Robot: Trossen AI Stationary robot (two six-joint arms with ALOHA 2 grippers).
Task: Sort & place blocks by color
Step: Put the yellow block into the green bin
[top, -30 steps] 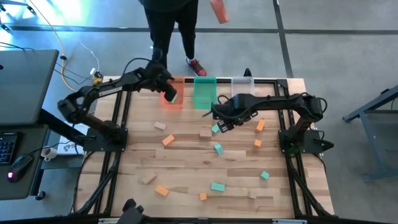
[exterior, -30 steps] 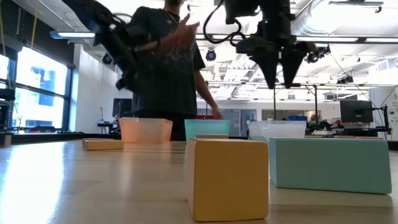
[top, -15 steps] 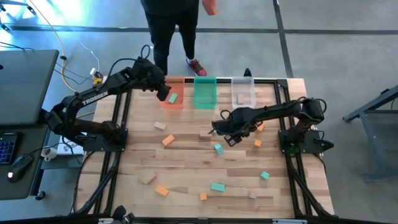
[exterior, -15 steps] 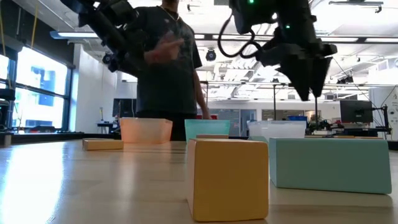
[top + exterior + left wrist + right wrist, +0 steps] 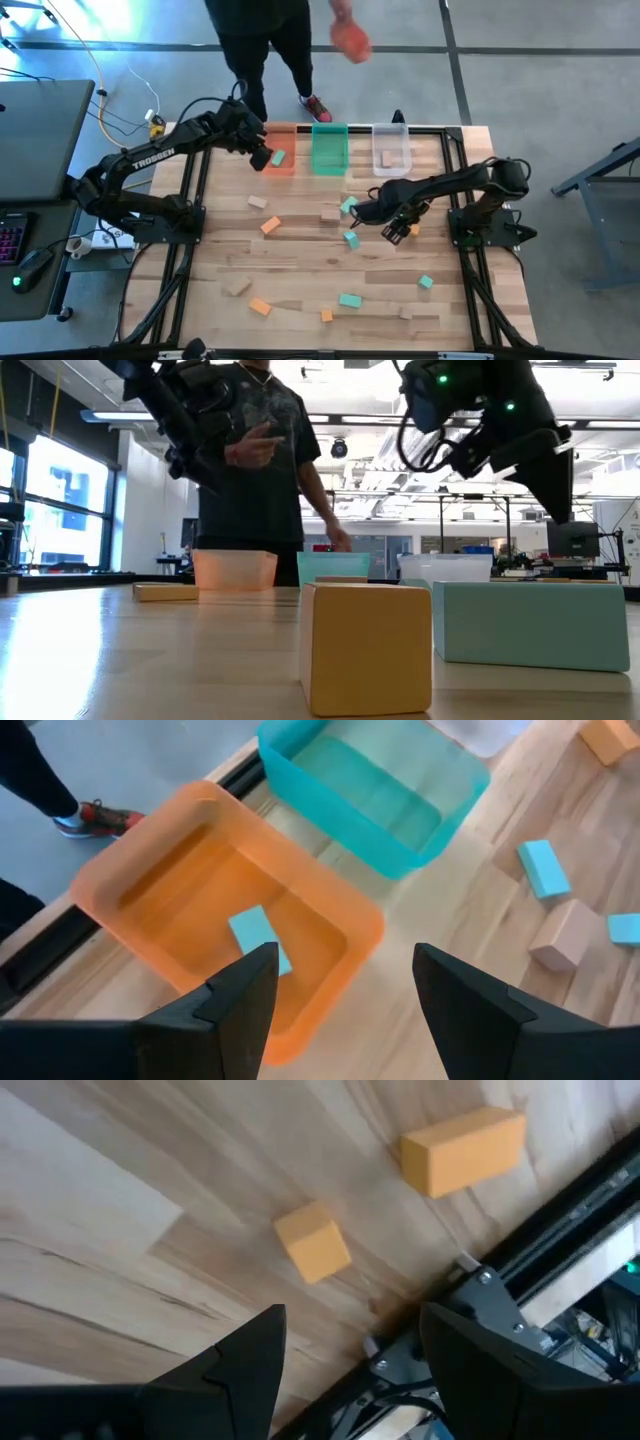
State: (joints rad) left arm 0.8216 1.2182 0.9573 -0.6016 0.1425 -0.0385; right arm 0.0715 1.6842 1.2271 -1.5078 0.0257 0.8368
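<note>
**Blocks spread over the table, both grippers empty**

Blocks lie scattered on the wooden table (image 5: 300, 250), and neither claw grasps one. The left gripper (image 5: 340, 995) hangs with its fingers spread and nothing between them, above the near rim of the orange tray (image 5: 130, 870), inside which one teal block (image 5: 258, 940) lies on the floor. Just beside that tray stands the green tray (image 5: 450, 780); on the boards past it sit a teal block (image 5: 543, 868) and a tan block (image 5: 562, 934).

The right gripper (image 5: 397, 229) hovers released over the table's right side, near the black frame rail (image 5: 500, 1290) at the edge. Below it lie an orange cube (image 5: 312, 1242) and a longer orange block (image 5: 463, 1150), apart from each other, the longer one close to the rail. Bare wood stretches away from the cube on the inner side.

Farther out, teal, orange and tan blocks dot the middle and front boards with wide gaps between them. The clear tray (image 5: 391, 150) stands at the far edge beside the green one. A person (image 5: 262, 40) stands beyond the far edge.
</note>
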